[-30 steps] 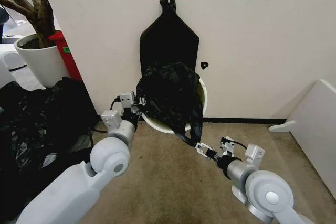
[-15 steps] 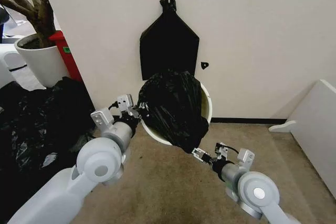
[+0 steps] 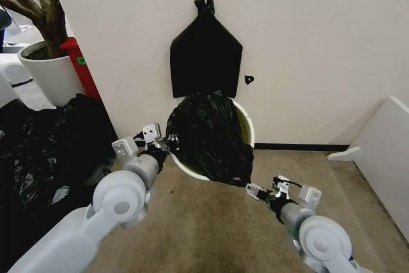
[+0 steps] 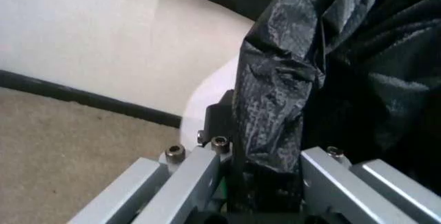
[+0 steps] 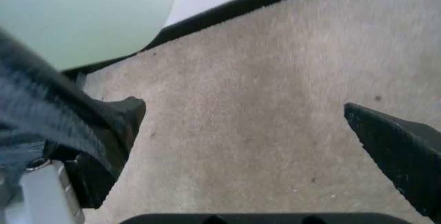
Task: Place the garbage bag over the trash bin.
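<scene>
Trash bin (image 3: pixel 247 114) sits tipped against the wall on the carpet, mouth facing the robot, white rim showing from about 12 to 4 o'clock. Garbage bag (image 3: pixel 209 135) is draped across the mouth, covering most of it from 6 round to 11 o'clock; its long axis runs down from the top of the rim toward the floor at roughly 5 o'clock. Left end effector (image 3: pixel 161 144) is at the bin's 9 o'clock edge, pinching a fold of the bag; in the left wrist view the black film (image 4: pixel 276 131) runs straight down between the two metal jaws, which are pressed on it. Right end effector (image 3: pixel 254 191) is in the air above the carpet at the bin's 5 o'clock, just beside the bag's bottom corner; in the right wrist view its jaws stand wide apart with bare carpet (image 5: pixel 262 105) between them, so it grips nothing, though black plastic lies against one finger (image 5: pixel 103 126). Key relation: the uncovered rim lies at about 12 o'clock from the right end effector, up and away, and that arm is the nearer one to it. My read: the film has to be stretched toward that side, and the left pinch is the anchor.
</scene>
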